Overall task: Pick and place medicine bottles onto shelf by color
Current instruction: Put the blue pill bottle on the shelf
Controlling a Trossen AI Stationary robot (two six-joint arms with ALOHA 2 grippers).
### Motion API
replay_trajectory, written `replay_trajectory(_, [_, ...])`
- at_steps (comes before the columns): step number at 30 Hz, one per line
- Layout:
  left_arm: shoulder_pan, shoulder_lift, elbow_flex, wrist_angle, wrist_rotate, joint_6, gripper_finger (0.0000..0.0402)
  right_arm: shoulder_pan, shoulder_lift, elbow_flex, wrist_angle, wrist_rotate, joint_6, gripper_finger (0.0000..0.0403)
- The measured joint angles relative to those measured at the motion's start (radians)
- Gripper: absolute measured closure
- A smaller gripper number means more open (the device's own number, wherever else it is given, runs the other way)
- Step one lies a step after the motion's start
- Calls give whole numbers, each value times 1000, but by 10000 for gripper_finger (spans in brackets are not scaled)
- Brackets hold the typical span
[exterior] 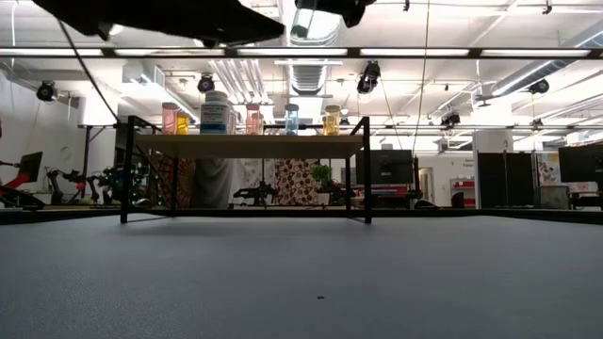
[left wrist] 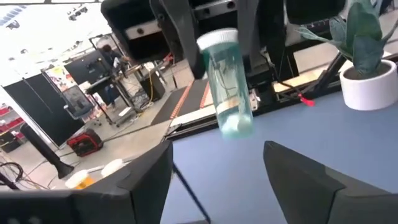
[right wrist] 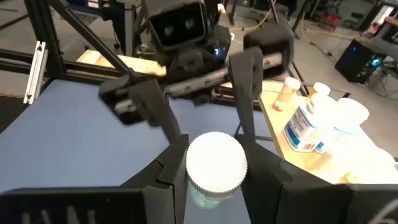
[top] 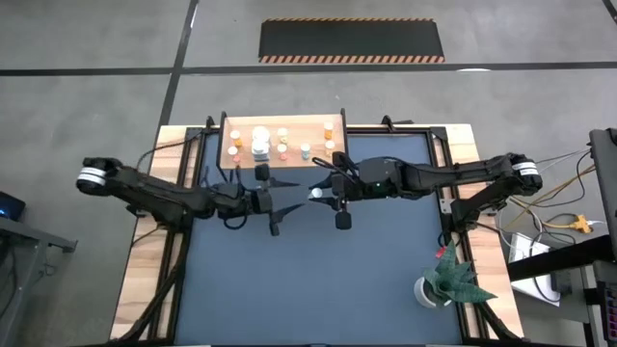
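low view, dark mat [exterior: 311, 282], shelf [exterior: 247, 146] with bottles [exterior: 215, 112], bright workshop behind

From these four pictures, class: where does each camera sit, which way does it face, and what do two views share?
High: overhead, facing down; both arms, shelf, plant.
Low: at mat height, facing the shelf; arm parts along the top.
Left wrist: behind the open left gripper, facing the greenish bottle.
Right wrist: behind the right gripper, which holds that bottle, facing the left arm.
Shared: both wrist views show the bottle.

Shelf [top: 280, 145] bottles [top: 260, 146] too small to read labels.
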Motion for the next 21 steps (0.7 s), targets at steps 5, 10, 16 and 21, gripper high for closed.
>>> replay_trajectory(5, [0, -141, 0, -169, -4, 1, 166, -35, 0, 105, -116, 0, 11, 298])
replay_trajectory(10, [0, -230, -1, -224, -7, 21, 166, -112, 17, 190, -135, 0, -3, 298])
replay_trajectory(16, [0, -292, -2, -218, -73, 103, 166, -215, 128, 302, -170, -4, -48, 298])
replay_trajectory(21, [0, -331, -3, -218, -158, 126, 166, -297, 231, 421, -255, -35, -101, 298])
